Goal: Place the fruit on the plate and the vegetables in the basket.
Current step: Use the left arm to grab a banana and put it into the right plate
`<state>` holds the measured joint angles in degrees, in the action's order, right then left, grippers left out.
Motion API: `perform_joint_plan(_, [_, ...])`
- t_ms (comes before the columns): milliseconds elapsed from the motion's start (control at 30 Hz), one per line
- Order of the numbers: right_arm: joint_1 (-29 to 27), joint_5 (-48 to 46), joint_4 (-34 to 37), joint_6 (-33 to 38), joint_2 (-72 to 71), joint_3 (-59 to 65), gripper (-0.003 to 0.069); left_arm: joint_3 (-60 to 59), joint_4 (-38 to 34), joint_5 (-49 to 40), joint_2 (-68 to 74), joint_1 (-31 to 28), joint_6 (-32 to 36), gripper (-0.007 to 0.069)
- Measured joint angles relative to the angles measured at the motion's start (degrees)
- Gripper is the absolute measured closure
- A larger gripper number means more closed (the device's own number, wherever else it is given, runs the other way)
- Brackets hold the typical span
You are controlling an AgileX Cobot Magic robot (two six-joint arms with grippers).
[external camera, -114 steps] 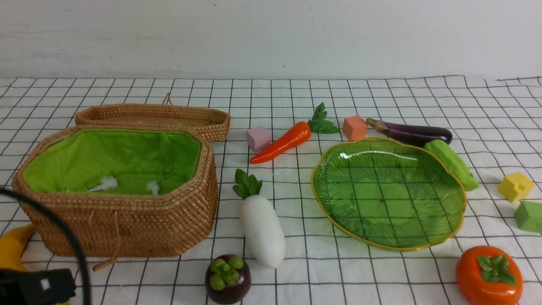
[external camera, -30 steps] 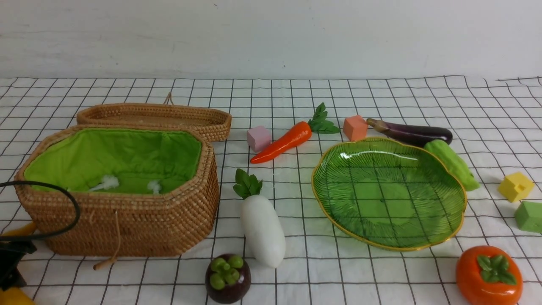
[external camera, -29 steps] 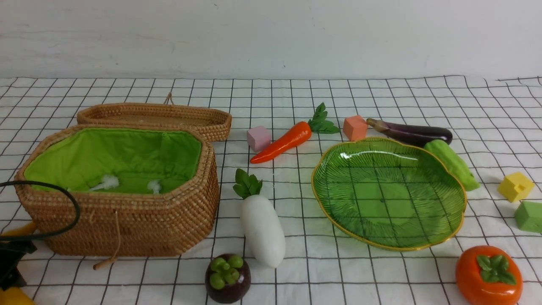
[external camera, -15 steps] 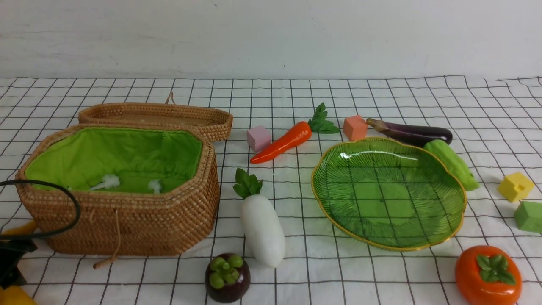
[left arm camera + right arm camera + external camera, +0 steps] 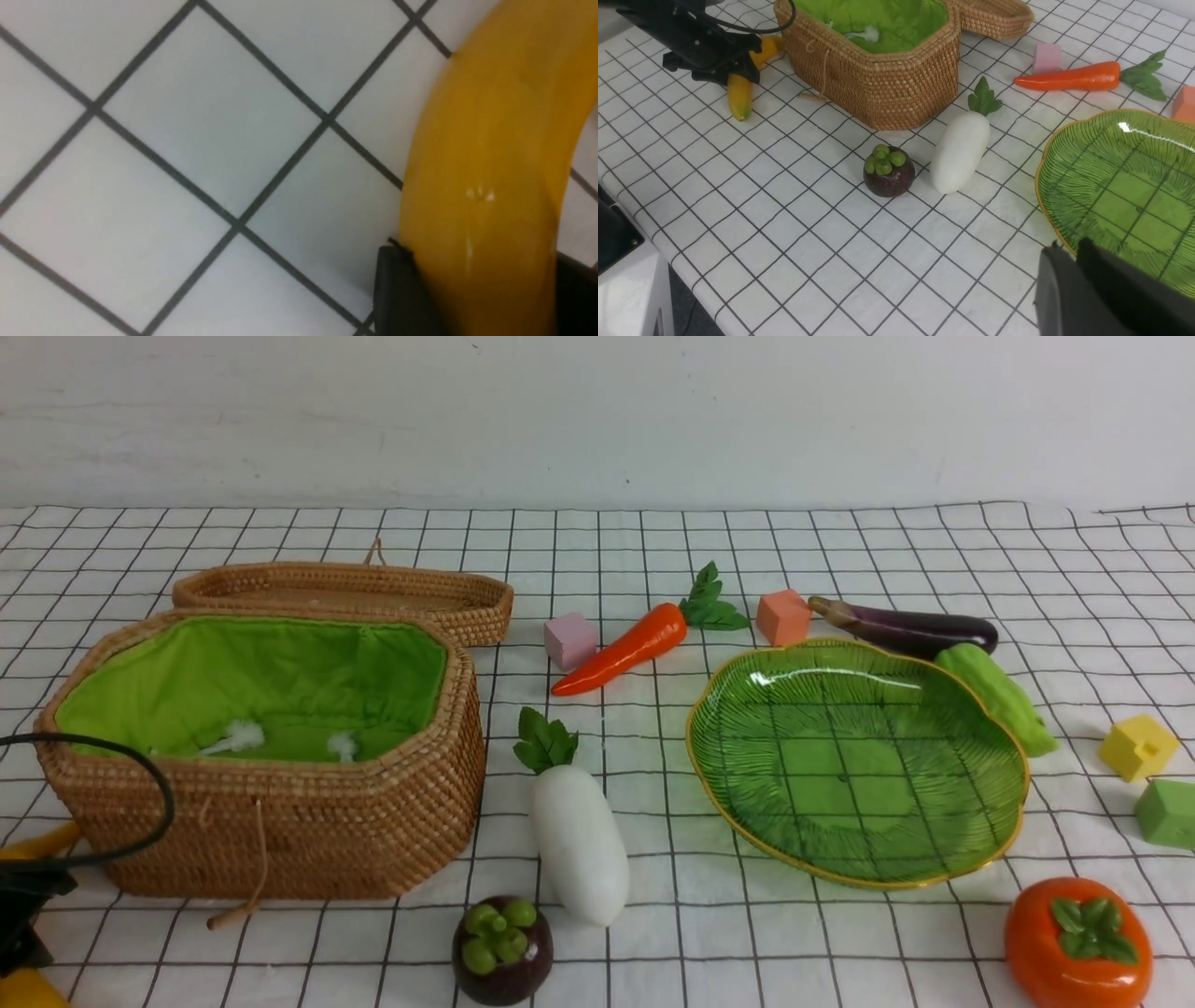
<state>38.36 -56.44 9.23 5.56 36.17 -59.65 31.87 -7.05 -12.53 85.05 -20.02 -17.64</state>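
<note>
Banana lay on the checked cloth at the near-left corner of the basket. Left claw was clamped on it, with a dark finger tight against each side.

Mangosteen sat in front of the basket's right end. Radish lay just right of the basket, leaves pointing away.

Carrot was further right and back, beside a pink cube. Plate sat well right of the basket, with eggplant and cucumber further right again, toward the back. Persimmon was far right, on the near side.

Lid lay right behind the basket. Right claw hung off to the basket's right, fingers slightly apart.
</note>
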Motion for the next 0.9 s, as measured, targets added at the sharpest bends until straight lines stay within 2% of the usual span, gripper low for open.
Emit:
perform_joint_plan(300, [0.0,0.0,0.0,0.0,0.0,0.0,0.0582,-0.1,2.2,-1.9,-8.5,-4.7,-1.7,0.0307])
perform_joint_plan(667, [0.0,0.0,-1.4,0.0,0.0,0.0,0.0573,0.0,2.3,-2.4,-22.7,-4.3,-1.9,0.0307])
perform_joint_plan(767, [0.0,0.4,-3.5,0.0,0.0,0.0,0.0571,3.8,2.3,-6.6,-28.7,3.2,4.4,0.0307])
perform_joint_plan(800, [0.0,0.5,-3.5,0.0,0.0,0.0,0.0571,4.5,2.3,-7.0,-29.2,3.7,5.0,0.0307])
perform_joint_plan(900, [0.0,1.3,-4.7,-1.1,0.0,0.0,0.0571,11.7,2.3,-15.5,-30.7,14.9,16.9,0.0307])
